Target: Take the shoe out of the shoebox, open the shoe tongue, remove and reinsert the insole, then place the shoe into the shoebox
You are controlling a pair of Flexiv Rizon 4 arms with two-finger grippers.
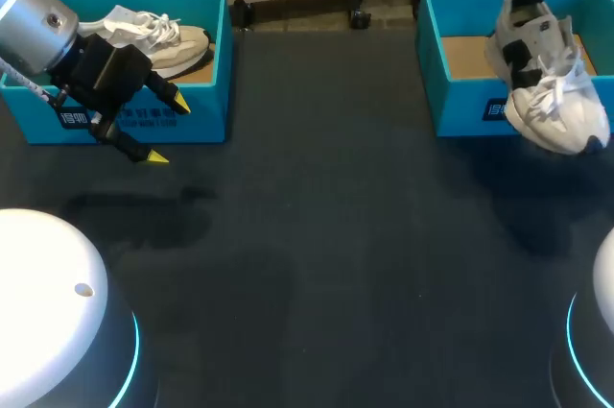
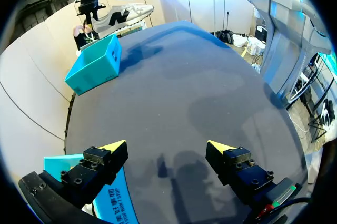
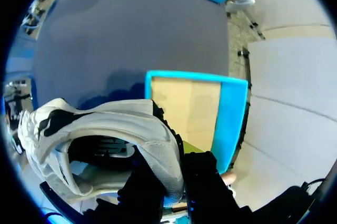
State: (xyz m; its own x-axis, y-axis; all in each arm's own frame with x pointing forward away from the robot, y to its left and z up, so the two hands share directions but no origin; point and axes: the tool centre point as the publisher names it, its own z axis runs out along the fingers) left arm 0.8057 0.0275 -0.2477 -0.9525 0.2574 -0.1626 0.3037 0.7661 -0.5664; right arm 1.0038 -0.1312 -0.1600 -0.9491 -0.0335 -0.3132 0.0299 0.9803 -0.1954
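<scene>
while held in right claw (image 3: 176, 174), shoe (image 1: 552, 91) is about level

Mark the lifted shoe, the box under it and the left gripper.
lifted shoe (image 1: 551, 91), head view, laces at midfoot
right shoebox (image 1: 465, 107), head view, front wall
left gripper (image 1: 169, 132), head view, midway between yellow tips

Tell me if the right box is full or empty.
Empty: the box shows a bare cardboard floor; the shoe is held about level in the right pincer over its near wall.
</scene>
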